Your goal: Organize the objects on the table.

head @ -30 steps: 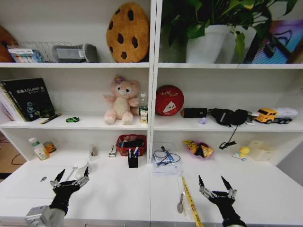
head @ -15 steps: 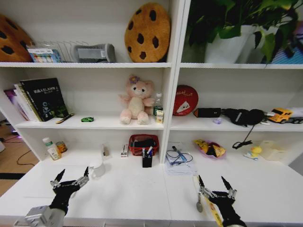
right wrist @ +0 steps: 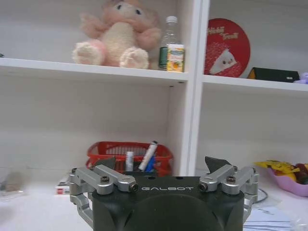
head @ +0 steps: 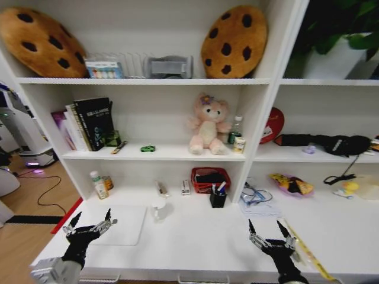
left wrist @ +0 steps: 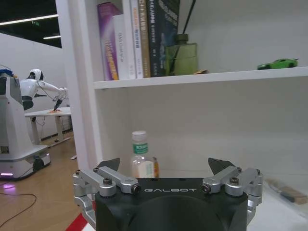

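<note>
White bench (head: 195, 236) under tall white shelving, left tool (head: 89, 225) and right tool (head: 269, 232) hovering low, both spread wide, empty, clear white-capped bottle (head: 98, 184) behind.

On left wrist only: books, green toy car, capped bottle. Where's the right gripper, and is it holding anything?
Observer: The right gripper is open and empty, above the table's front edge, right of centre.
Operator: Anything flat on the left side?
Observer: Yes, a closed silver laptop lies on the table just right of the left gripper.
Operator: Where's the stationery?
Observer: Pens stand in a black pen holder in front of a red basket, toward the back.
</note>
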### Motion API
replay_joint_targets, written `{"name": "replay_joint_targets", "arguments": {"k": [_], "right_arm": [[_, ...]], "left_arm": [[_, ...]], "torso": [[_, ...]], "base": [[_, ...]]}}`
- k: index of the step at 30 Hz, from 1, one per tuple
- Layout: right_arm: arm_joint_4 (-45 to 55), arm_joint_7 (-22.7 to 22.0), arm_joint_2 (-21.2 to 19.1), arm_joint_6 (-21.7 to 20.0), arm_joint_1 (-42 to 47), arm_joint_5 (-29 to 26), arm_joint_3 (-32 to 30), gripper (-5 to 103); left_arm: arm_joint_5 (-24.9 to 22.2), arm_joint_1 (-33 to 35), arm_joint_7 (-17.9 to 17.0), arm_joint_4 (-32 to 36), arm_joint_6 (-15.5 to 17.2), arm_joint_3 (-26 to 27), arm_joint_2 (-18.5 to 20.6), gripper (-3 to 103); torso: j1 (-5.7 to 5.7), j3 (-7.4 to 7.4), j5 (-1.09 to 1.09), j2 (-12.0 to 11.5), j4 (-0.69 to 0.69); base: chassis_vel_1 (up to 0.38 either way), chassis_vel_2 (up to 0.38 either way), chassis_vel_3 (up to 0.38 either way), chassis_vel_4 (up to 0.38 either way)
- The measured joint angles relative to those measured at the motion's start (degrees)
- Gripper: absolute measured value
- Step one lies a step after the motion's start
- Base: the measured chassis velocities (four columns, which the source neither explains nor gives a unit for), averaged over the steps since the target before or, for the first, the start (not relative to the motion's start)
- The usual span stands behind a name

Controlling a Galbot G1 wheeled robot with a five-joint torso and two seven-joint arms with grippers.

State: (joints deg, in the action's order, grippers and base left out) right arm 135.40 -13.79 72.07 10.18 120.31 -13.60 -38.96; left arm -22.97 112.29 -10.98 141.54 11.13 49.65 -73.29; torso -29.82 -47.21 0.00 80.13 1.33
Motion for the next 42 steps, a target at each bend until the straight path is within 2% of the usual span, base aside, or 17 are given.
{"name": "replay_joint_targets", "arguments": {"k": [15,16,18,20,25,42], "right_arm": [[0.01,0.01,0.00,0.02,-0.02,0.00,0.01,100],[0.01,0.01,0.01,0.02,0.00,0.00,0.01,100],[0.01,0.01,0.00,0.02,-0.01,0.00,0.01,100],[0.01,0.01,-0.01,0.01,-0.02,0.00,0.00,100],[0.01,0.00,-0.02,0.02,-0.02,0.00,-0.02,100],[0.01,0.00,-0.01,0.01,-0.02,0.00,-0.01,100]], "left_arm": [[0.00,-0.01,-0.03,0.00,-0.01,0.02,0.01,100],[0.00,0.00,-0.03,-0.01,0.00,0.01,0.01,100],[0.00,0.00,-0.02,-0.01,0.00,0.01,0.01,100],[0.00,0.00,-0.05,-0.01,0.00,0.01,0.00,100],[0.00,0.00,0.02,-0.01,0.00,-0.02,-0.01,100],[0.00,0.00,0.01,0.00,0.00,0.00,0.00,100]], "torso": [[-0.03,-0.01,-0.05,-0.01,-0.02],[0.00,0.01,-0.04,0.01,0.05],[0.01,0.01,0.00,0.02,0.01],[-0.02,-0.01,-0.01,-0.01,-0.04],[-0.02,-0.01,0.03,-0.01,0.01],[-0.02,-0.01,0.00,-0.01,-0.01]], "base": [[0.323,0.326,-0.322,-0.318],[0.154,0.115,-0.168,-0.167],[0.092,-0.012,-0.057,-0.167],[0.050,0.065,0.042,0.001],[-0.067,-0.030,0.071,0.030],[0.051,-0.054,-0.056,0.055]]}}
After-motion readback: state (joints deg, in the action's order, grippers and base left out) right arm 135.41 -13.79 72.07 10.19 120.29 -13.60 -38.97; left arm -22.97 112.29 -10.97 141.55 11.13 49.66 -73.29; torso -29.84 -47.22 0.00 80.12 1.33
